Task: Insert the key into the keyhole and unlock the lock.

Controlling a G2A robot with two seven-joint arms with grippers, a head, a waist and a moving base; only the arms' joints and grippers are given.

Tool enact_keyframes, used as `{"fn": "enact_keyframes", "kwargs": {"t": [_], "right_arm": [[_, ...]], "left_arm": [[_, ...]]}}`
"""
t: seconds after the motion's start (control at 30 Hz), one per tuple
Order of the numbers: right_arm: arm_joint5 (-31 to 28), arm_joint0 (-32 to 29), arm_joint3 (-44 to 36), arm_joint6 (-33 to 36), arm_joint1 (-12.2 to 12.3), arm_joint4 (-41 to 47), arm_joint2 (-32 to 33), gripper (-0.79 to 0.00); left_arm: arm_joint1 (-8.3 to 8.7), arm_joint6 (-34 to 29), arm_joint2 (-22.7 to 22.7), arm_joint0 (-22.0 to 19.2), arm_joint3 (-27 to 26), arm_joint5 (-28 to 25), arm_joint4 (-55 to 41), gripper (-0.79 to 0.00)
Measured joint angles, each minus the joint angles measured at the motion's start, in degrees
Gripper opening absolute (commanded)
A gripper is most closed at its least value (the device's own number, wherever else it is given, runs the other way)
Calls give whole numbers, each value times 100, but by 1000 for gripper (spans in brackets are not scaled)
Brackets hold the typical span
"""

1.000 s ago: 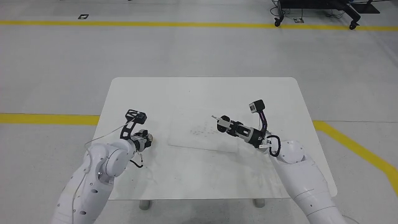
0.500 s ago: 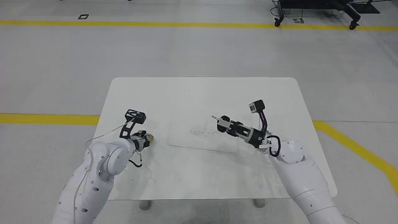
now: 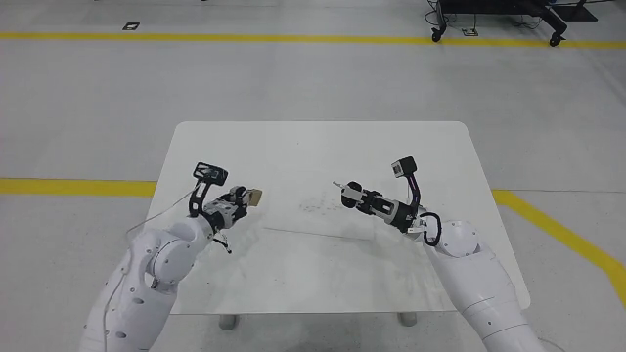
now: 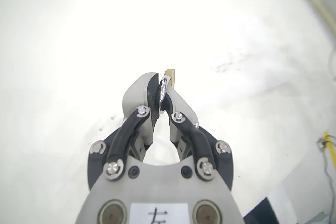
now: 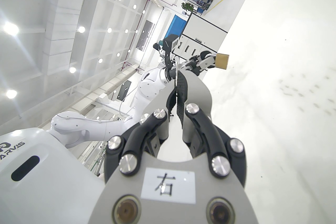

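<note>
Lock point(image 5: 221, 61) sits in the left gripper point(image 4: 162, 86), jaws pinched tight on its silver shackle, brass body poking out past the fingertips point(image 4: 147, 78). Well apart from the lock, the right gripper point(image 3: 350, 194) is clamped nearly flat on what we read as the key point(image 3: 337, 186), thin tip aimed toward the lock. We judge the step as closing that gap: we'd line the blade up with the lock's end face first (keyhole too small for us to see), then go in slow and straight, no sideways shove that could twist the shackle grip.
</note>
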Motion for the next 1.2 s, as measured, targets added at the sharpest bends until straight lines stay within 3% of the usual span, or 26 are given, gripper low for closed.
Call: {"fn": "enact_keyframes", "kwargs": {"t": [0.07, 0.17, 0.43, 0.6, 0.73, 0.83, 0.93, 1.2], "right_arm": [[0, 0, 0, 0, 0, 0, 0, -785], [0, 0, 0, 0, 0, 0, 0, -785], [0, 0, 0, 0, 0, 0, 0, -785], [241, 34, -15, -526, -81, 317, -232, -785], [234, 291, 293, -1008, -202, 606, -584, -785], [188, 470, 481, -1141, -270, 735, -784, -785], [233, 571, 542, -1167, -293, 610, -897, -785], [240, 570, 538, -1156, -291, 606, -896, -785]], "left_arm": [[-40, 271, -13, -80, 277, -447, -922, -785], [-72, 118, 66, -268, 651, -960, -2017, -785], [-105, 50, 138, -228, 713, -984, -2338, -785], [-204, -996, 391, -766, 1520, -1021, -4741, -785], [-358, -2168, 787, -1527, 2544, -758, -6700, -785], [-484, -2858, 1083, -2031, 3248, -528, -7624, -785], [-568, -3125, 1272, -2402, 3751, -514, -7884, -785], [-574, -3086, 1284, -2377, 3726, -560, -7882, -785]]}}
